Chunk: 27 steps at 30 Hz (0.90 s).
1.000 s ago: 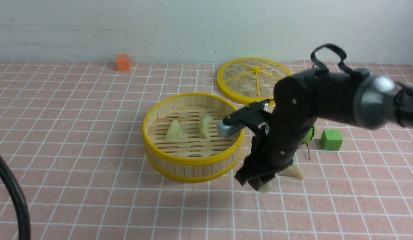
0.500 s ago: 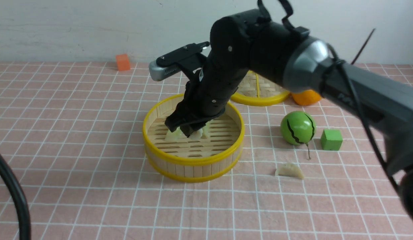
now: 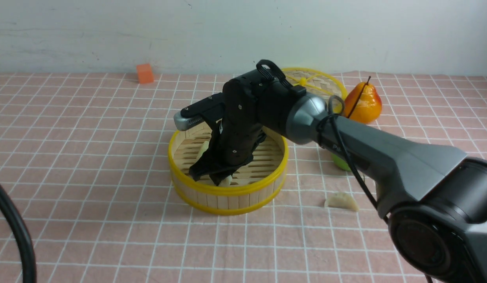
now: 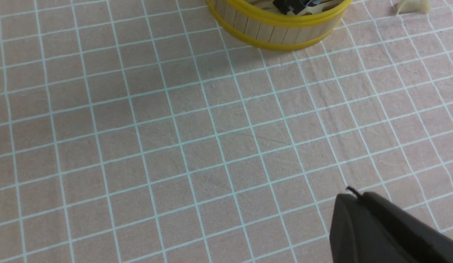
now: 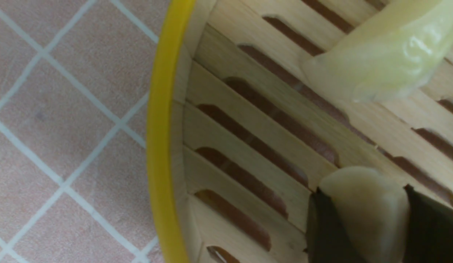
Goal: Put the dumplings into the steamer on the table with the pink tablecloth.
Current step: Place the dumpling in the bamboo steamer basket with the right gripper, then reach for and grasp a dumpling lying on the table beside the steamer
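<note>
- In the middle of the front view, we see the steamer (image 3: 227, 190) sitting on the pink tablecloth (image 3: 109, 157).
- The right gripper (image 3: 212, 179) reaches down inside it near the front rim. Its jaws are clamped on a cream dumpling (image 5: 361, 212), with a dark finger against each side, low over the slatted floor.
- We find a pale green dumpling (image 5: 387, 62) lying on the slats further in, apart from the held one.
- Another dumpling (image 3: 340, 201) lies on the cloth at lower right of the steamer, well outside it.
- A green ball (image 3: 339, 162) peeks out behind the right arm. Above it stand a pear (image 3: 365, 104) and the woven lid (image 3: 318, 82).
- An orange cube (image 3: 144, 73) sits at upper left, near the wall.
- The left gripper (image 4: 376, 226) hangs over bare cloth with its jaws together.
</note>
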Each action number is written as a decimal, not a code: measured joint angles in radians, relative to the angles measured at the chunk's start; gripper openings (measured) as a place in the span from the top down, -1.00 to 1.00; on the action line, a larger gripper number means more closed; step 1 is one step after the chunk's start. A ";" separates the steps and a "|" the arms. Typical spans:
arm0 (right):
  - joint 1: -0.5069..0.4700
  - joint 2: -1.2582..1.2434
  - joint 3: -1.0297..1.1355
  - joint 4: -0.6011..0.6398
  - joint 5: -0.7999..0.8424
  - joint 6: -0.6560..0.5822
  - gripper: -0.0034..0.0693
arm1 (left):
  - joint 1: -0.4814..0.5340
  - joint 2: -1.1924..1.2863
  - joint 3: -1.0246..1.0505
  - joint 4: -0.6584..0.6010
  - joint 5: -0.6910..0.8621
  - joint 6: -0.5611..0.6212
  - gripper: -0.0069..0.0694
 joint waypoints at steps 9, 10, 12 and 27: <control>0.000 -0.023 -0.150 -0.004 0.214 0.000 -0.56 | 0.000 0.000 0.000 0.000 0.000 0.000 0.83; 0.000 -0.048 -0.151 -0.008 0.217 -0.006 -0.61 | 0.000 0.000 0.000 0.000 0.000 0.000 0.83; 0.000 -0.106 -0.151 -0.018 0.227 -0.020 -0.65 | 0.000 0.000 0.000 -0.001 0.000 0.000 0.82; -0.211 -0.499 0.384 -0.102 0.232 -0.176 -0.67 | 0.000 0.000 0.000 -0.001 -0.005 0.000 0.81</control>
